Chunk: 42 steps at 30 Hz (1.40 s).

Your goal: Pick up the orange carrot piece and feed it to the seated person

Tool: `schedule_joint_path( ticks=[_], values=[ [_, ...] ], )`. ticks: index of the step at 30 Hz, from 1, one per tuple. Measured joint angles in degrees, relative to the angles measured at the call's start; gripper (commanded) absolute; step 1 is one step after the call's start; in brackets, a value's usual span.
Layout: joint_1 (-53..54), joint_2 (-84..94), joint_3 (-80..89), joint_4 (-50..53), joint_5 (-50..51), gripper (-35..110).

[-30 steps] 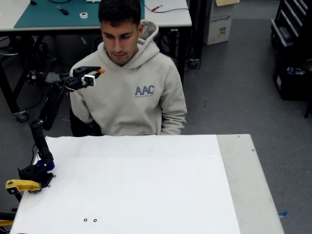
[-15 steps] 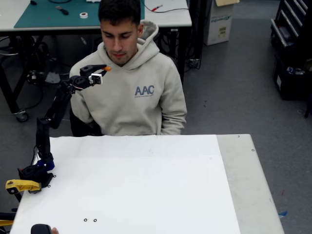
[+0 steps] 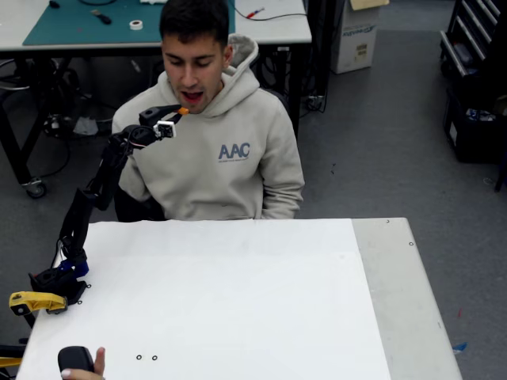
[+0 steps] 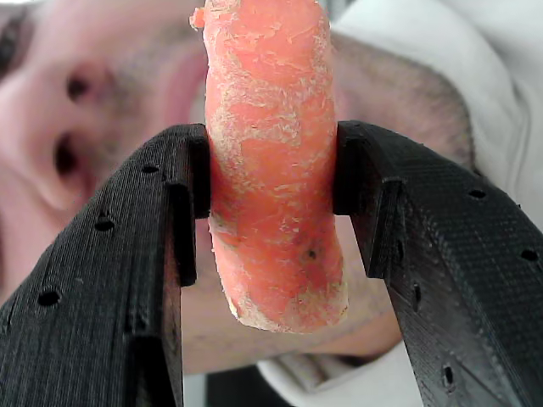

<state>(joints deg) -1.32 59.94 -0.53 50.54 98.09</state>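
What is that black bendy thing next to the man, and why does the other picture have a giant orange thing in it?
The black bendy thing is a small robot arm fixed at the left edge of a white table. One picture comes from a camera looking down at the table from above. The other comes from a tiny camera riding on the arm's wrist, so everything looks huge there. The giant orange thing is a little carrot piece. The arm's gripper, which works like two pinching fingers, squeezes it from both sides. The arm holds the carrot up just in front of the open mouth of the seated person in the beige hoodie. A yellow clamp sits by the arm's base.
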Motion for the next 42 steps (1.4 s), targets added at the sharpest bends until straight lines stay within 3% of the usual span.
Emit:
schedule_joint_path(
  ticks=[14,37,42],
  values=[
    [-3.87,-7.47,-9.93,0.0,0.0,-2],
    [-3.69,-10.11,-11.43,-1.49,-0.09,-1],
    [-3.25,-10.2,-11.43,-2.81,-0.53,12]
  ],
)
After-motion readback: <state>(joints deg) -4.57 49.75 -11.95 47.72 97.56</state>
